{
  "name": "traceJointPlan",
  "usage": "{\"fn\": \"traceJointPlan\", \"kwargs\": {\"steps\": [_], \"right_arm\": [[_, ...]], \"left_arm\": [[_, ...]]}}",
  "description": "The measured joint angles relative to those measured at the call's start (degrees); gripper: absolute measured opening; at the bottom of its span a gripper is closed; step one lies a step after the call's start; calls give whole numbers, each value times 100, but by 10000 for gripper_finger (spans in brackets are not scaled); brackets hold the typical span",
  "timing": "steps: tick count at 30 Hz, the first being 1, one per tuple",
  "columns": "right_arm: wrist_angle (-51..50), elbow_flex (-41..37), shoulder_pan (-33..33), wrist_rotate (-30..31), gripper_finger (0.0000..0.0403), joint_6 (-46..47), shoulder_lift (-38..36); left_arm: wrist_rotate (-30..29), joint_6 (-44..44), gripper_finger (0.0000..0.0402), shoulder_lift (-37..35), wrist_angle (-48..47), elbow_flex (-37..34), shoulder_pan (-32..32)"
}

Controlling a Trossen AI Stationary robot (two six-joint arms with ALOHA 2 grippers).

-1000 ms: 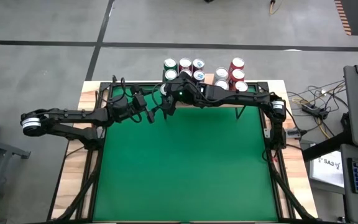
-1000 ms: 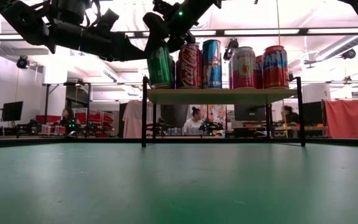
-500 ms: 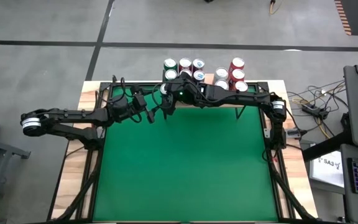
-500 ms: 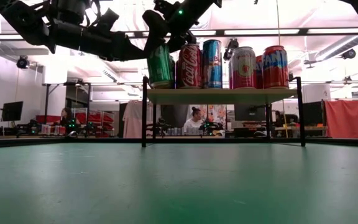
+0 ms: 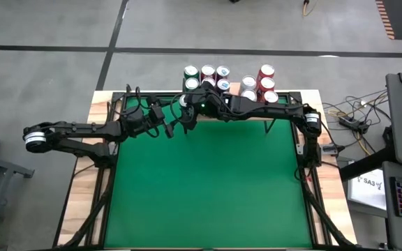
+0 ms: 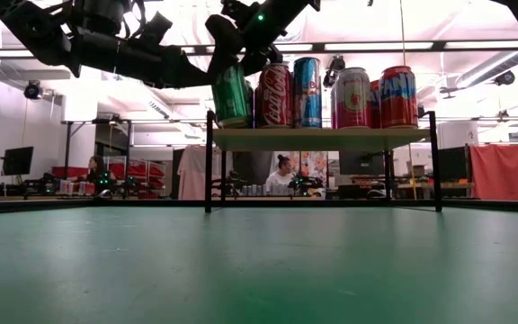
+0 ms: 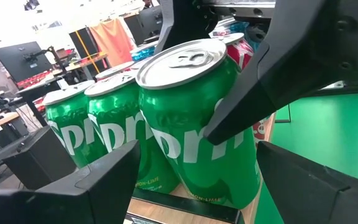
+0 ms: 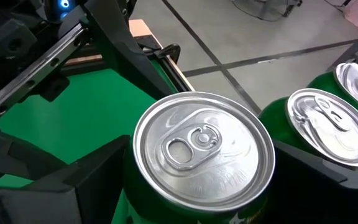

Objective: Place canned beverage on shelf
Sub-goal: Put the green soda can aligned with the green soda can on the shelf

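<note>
Green felt table, wooden shelf of cans, right gripper jaws grasping green can, left gripper jaws released, workshop behind.

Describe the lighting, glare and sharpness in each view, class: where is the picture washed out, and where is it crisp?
Low view: ceiling strip lights burn out white behind the cans, leaving the arms silhouetted. Left wrist view: the room behind is overexposed, while the green can stays crisp. Right wrist view: soft reflections on the can's lid; the near fingers blur. High view: even light, no glare on the green table.

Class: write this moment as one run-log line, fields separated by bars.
right gripper: around green can, at shelf corner | left gripper: open, flanking same can | can: tilted, not yet set down
</note>
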Motion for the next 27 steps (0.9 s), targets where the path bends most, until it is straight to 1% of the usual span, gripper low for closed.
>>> {"fn": "traceJointPlan", "kwargs": {"steps": [11,23,27], "right_arm": [[12,0,0,12,332,213,4],[32,0,0,7,333,72,4],[181,0,0,7,334,-9,-29]], "left_arm": [[0,0,305,1,-4,0,0],[0,0,305,1,-2,-2,0],[0,0,305,1,-3,-4,1]]}}
